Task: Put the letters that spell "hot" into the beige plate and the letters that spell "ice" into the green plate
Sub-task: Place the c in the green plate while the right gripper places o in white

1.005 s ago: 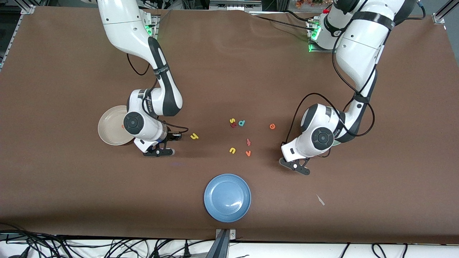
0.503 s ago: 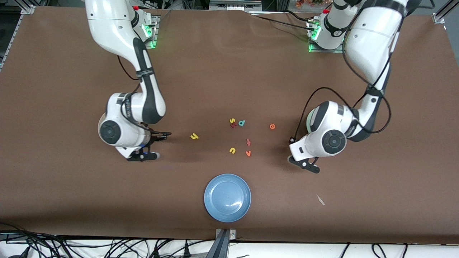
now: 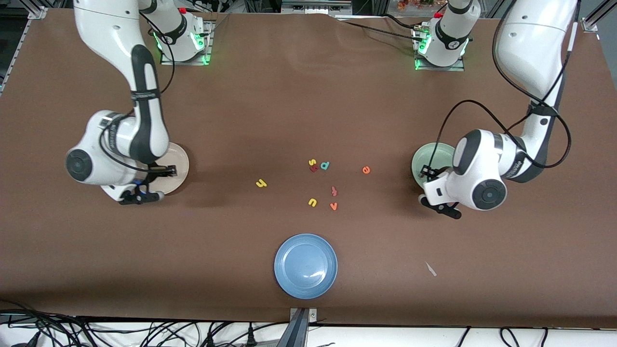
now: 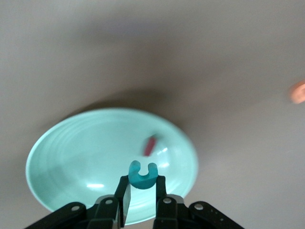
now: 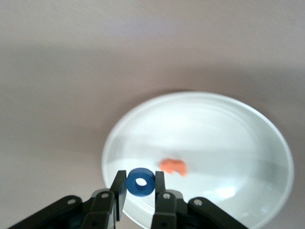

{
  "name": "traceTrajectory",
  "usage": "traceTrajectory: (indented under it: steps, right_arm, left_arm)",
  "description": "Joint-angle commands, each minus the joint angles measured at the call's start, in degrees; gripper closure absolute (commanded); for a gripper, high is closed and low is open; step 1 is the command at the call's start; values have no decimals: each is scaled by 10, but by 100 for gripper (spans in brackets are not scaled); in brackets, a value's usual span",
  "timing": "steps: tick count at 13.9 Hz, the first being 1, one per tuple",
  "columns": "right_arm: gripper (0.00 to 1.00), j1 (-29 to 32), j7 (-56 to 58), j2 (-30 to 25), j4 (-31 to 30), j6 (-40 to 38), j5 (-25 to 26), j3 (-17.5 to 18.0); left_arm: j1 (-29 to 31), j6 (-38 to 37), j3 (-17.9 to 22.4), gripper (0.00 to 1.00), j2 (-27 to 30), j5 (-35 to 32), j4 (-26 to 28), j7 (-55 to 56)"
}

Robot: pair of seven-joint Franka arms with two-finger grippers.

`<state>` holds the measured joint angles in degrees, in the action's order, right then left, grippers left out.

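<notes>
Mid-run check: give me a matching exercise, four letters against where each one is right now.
Letters:
1. teal c
2. blue o
3. dark red i
4. yellow h

Places:
A. lying in the green plate
B. on the bare table
C. held in the right gripper over the beige plate
D. held in the left gripper over the green plate

Pairs: 1-D, 2-C, 3-A, 4-B
</notes>
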<state>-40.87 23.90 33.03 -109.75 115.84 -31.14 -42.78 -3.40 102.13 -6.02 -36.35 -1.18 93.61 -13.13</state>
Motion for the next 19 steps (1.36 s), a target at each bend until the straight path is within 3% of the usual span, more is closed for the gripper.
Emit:
traceTrajectory:
  steps: [1,2,3,4,5,7,11,16,19]
  right_arm:
    - [82,-9,32,-39,-70,51,6,-5]
    - [80,-9,36,-39,-82,71,6,-4]
    - [60,-9,35,-34,-85,77,6,-3]
    - [14,-8,30,-30,-82,77,5,-3]
    - [0,-9,26,-30,-78,72,5,-2]
    - [0,-29,-22,-31,-56,60,5,-1]
    - [0,-107,-198,-18,-9,50,1,0]
    - [0,-141,-344,22,60,58,-5,43]
    - [0,-142,-343,33,81,58,-1,81]
  left_arm:
    - [11,3,-7,60,-7,-20,7,-15]
    - [9,1,-7,29,-3,-20,3,-16]
    - [7,-3,-8,0,2,-20,2,-16]
    - [4,-12,-11,0,6,-16,1,-14]
    - [0,-18,-13,0,12,-11,0,-6]
    - [-9,-24,-35,0,25,-5,0,12]
    - [-21,0,-118,0,29,-13,-4,127]
    - [-87,134,-123,14,-6,-15,18,301]
    - [-111,259,-123,20,-8,-15,92,413]
